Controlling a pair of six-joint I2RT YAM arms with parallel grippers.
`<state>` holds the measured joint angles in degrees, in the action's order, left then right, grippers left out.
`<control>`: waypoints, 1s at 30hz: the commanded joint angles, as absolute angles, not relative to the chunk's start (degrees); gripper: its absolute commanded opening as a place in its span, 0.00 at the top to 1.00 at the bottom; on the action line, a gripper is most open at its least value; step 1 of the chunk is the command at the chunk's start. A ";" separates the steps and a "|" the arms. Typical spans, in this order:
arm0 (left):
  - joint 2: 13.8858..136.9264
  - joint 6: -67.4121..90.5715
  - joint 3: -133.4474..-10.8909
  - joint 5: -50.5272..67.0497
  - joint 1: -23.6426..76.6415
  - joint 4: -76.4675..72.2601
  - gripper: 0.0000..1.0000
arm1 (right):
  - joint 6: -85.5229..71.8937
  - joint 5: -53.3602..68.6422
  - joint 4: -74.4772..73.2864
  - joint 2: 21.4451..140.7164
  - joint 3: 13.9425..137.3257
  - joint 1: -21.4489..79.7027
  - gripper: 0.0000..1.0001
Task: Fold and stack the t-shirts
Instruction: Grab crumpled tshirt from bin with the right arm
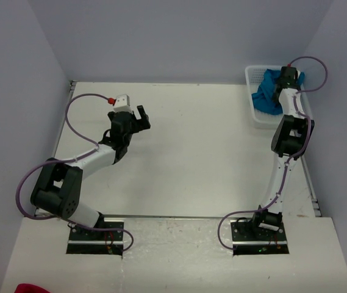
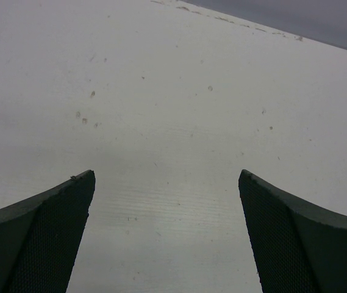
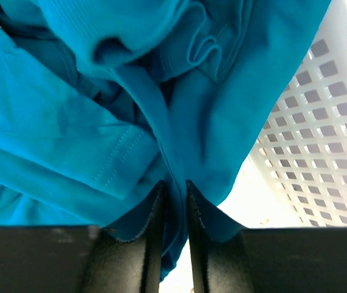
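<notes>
Right arm (image 1: 281,146) reaches the white basket (image 1: 257,117) at two o'clock, jaws pinching a fold of the t-shirts (image 3: 69,122); left arm (image 1: 94,157) bent, jaws spread wide over open desk (image 2: 161,91).

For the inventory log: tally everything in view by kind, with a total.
1 teal t-shirt bundle, shirts inside not separable
1 white basket
2 grippers: left gripper open, right gripper shut on the bundle
1 red item at the near edge
Total: 5
</notes>
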<state>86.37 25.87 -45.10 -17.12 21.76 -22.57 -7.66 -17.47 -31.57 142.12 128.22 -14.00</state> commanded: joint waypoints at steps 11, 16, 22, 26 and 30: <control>86.92 25.05 -47.81 -18.01 21.36 -21.54 0.00 | -8.61 -16.44 -28.66 139.84 127.54 -13.71 1.00; 92.18 25.84 -52.37 -22.58 21.36 -15.13 0.00 | -6.86 -18.98 -26.81 137.82 127.52 -12.31 1.00; 96.33 29.61 -59.67 -27.33 21.36 -1.34 0.00 | -6.42 -18.46 -21.28 128.35 121.12 -9.50 1.00; 95.19 30.85 -59.59 -25.06 21.18 -0.35 0.00 | -4.67 -20.47 -20.13 123.23 119.10 -6.34 1.00; 91.95 31.20 -57.84 -23.47 21.18 -1.14 0.00 | -2.91 -22.58 -18.73 117.61 117.52 -3.78 1.00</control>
